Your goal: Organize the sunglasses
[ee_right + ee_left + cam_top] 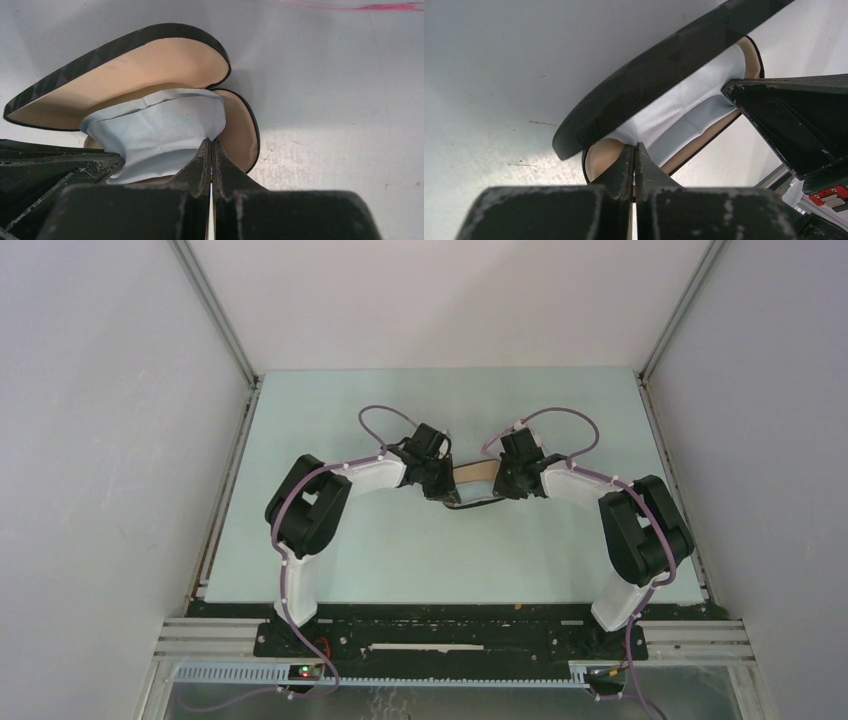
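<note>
both tools are pressed together, holding nothing i can make out; left tool [634,150] and right tool [210,147] nose at the open case [125,65], tips against the cloth [160,130]; no sunglasses show, only a pink sliver at 1 o'clock from the right tool, lying 9-to-3 on the desk [325,100] past the case rim; right arm likely nearer.

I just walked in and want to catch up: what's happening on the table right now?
The left hand and right hand meet at the open black case, a light blue cloth lying inside. Both are shut, tips at the cloth from opposite ends; a pinch can't be confirmed. Only a pink sliver shows past the case, no sunglasses.
</note>
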Controlling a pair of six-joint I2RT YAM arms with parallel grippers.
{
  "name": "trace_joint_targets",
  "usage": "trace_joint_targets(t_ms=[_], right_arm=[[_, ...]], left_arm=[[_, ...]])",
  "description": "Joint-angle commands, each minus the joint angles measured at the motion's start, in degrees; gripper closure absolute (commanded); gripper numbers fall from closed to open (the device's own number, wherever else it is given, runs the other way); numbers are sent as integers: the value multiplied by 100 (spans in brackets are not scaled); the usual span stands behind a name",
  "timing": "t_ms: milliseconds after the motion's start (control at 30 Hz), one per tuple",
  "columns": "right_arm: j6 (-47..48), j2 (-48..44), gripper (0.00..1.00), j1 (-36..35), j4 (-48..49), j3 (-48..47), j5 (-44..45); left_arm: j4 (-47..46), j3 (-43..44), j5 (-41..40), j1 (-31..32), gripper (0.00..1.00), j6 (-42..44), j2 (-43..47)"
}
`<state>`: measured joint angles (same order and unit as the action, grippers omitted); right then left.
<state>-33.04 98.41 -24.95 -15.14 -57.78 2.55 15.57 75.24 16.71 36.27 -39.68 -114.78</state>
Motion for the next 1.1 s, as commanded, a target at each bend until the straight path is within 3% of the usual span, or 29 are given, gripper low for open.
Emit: trace_joint_targets(t_ms=[0,1067], right_arm=[[92,42,100,43,107,90,201],[72,-243,100,-45,58,383,521]], left_arm=[[-55,21,-98,38,100,210,-72],[306,-564,-595,207,100,453,486]])
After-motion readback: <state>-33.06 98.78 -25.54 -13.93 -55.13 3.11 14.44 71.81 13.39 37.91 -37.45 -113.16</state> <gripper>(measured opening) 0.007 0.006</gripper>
